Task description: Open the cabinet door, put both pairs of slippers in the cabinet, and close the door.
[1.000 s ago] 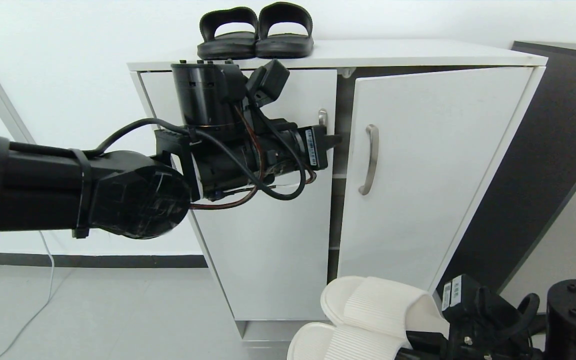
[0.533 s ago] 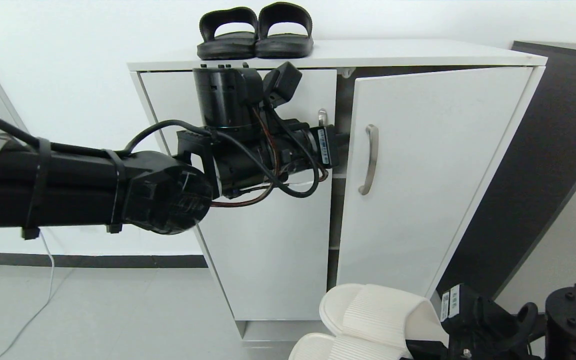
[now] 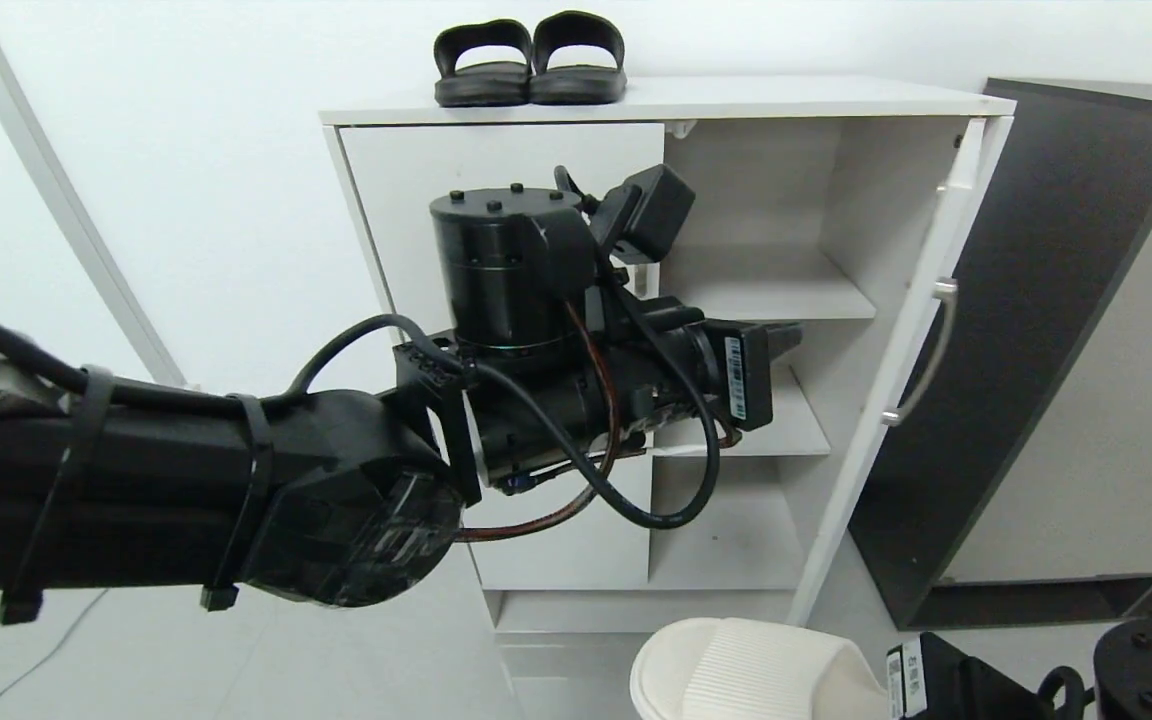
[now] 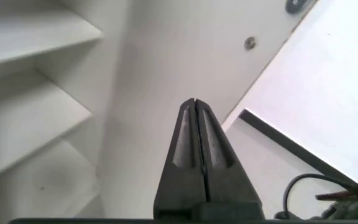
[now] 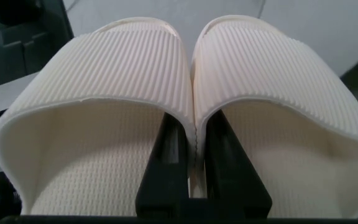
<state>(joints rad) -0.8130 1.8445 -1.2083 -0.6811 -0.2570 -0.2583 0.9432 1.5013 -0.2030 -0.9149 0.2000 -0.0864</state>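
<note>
The white cabinet [image 3: 696,97] has its right door [image 3: 921,330] swung wide open, seen nearly edge-on, and its left door [image 3: 386,170] shut. Bare shelves [image 3: 766,295] show inside. A pair of black slippers [image 3: 531,60] sits on the cabinet top. My left gripper [image 3: 786,340] is shut with nothing in it, in front of the open compartment, its fingertips [image 4: 195,102] pressed together. My right gripper [image 5: 196,149] is shut on the inner edges of the pair of white slippers [image 5: 129,81], held side by side low before the cabinet [image 3: 736,670].
A dark grey cabinet [image 3: 1086,350] stands right of the open door, close behind it. The door's metal handle [image 3: 926,355] faces that side. A pale floor [image 3: 186,660] stretches to the left, with a white wall behind.
The right door has swung from slightly ajar to wide open as my left gripper moved right. The head camera has shifted. The white slippers sit lower in the picture.
</note>
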